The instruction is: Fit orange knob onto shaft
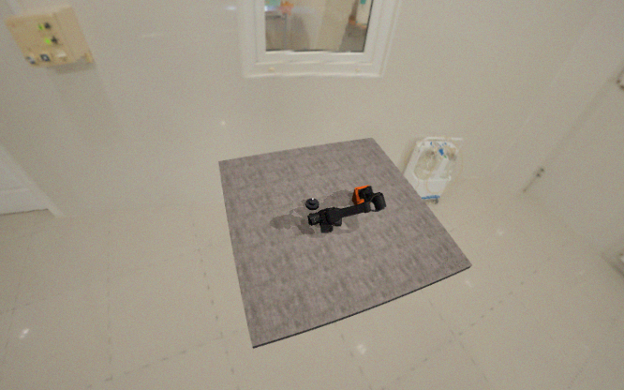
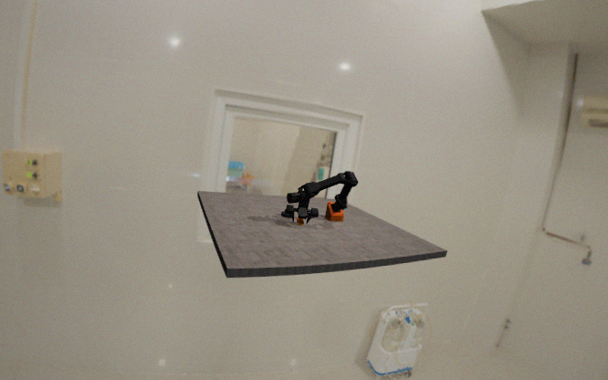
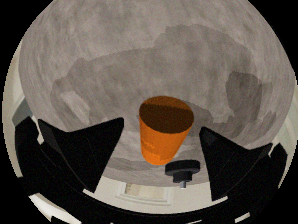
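The orange knob (image 3: 162, 142) (image 2: 300, 221) is between the open fingers of my gripper (image 3: 163, 127) (image 2: 300, 220), with a gap on each side in the wrist view. One round end of the knob is shaded dark, and its long side also shows; no hole is visible. I cannot tell whether it stands straight or leans. The dark round pedestal (image 3: 182, 167) (image 1: 312, 205) is beyond the knob, near the right finger in the wrist view. Its silver shaft (image 3: 183, 185) points up, bare; its flat side is too small to make out. In the top view the arm hides the knob.
The grey table (image 1: 349, 276) (image 2: 330, 249) has its near edge well away from the arm. The arm's orange base (image 1: 359, 194) (image 2: 334, 216) is right of the gripper in the top and exterior views. The arm's shadow falls around the knob.
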`<state>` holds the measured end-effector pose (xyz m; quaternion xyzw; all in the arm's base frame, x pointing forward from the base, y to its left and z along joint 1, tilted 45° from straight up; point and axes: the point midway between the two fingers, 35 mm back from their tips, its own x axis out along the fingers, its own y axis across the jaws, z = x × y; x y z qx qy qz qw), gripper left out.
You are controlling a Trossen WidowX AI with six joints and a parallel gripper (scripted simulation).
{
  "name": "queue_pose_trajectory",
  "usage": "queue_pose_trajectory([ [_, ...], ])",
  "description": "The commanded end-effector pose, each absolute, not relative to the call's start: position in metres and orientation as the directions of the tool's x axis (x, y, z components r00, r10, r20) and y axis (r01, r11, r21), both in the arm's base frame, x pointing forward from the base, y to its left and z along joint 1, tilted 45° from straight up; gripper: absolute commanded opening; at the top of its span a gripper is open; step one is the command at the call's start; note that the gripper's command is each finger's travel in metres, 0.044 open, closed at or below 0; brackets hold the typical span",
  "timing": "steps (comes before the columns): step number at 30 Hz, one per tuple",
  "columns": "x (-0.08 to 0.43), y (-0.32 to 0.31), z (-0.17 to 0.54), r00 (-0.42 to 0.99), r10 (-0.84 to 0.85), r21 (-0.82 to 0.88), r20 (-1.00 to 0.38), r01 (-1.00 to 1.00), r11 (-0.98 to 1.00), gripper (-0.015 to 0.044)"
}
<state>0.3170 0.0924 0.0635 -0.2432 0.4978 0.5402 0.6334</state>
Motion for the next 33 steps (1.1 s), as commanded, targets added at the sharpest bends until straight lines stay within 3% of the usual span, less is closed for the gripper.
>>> queue_pose_trajectory([
  [1, 0.316, 0.094, 0.062, -0.080, 0.446, 0.234, -0.892, -0.924, 0.302, 0.0309],
  [4, 0.316, 0.094, 0.062, -0.080, 0.446, 0.234, -0.892, -0.924, 0.302, 0.0240],
  [11, 0.316, 0.094, 0.062, -0.080, 0.446, 0.234, -0.892, -0.924, 0.302, 0.0240],
  [24, 0.316, 0.093, 0.062, -0.078, 0.451, 0.234, -0.889, -0.925, 0.301, 0.0179],
  [33, 0.313, 0.083, 0.061, -0.019, 0.577, 0.232, -0.817, -0.926, 0.298, 0.0179],
])
